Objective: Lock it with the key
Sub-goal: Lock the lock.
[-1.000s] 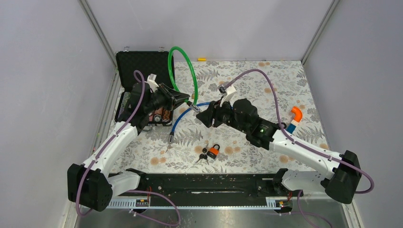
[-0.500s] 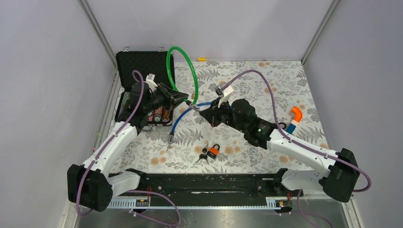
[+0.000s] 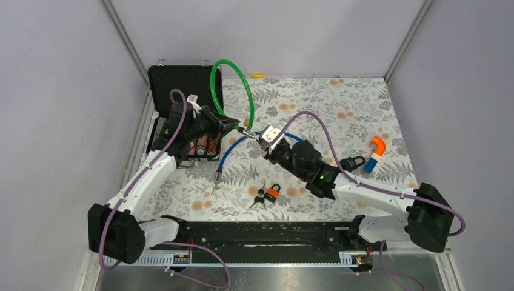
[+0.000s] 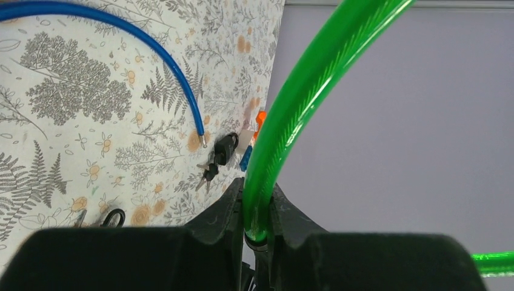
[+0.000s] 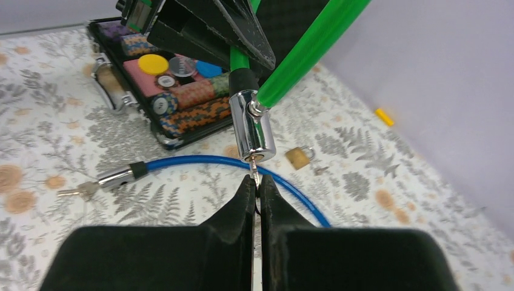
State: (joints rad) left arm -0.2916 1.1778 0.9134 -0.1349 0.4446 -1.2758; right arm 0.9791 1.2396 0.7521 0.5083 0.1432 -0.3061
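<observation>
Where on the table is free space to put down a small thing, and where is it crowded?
Bare patch: the far right of the mat, from the yellow piece at the back edge to the orange-and-blue item. Crowded: the centre, where the left gripper and right gripper with the key meet at the green cable lock, above the blue cable.

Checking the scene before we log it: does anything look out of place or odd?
Nothing looks spilled or damaged. One stray: a small yellow piece lies alone by the far wall, apart from the open case.
</observation>
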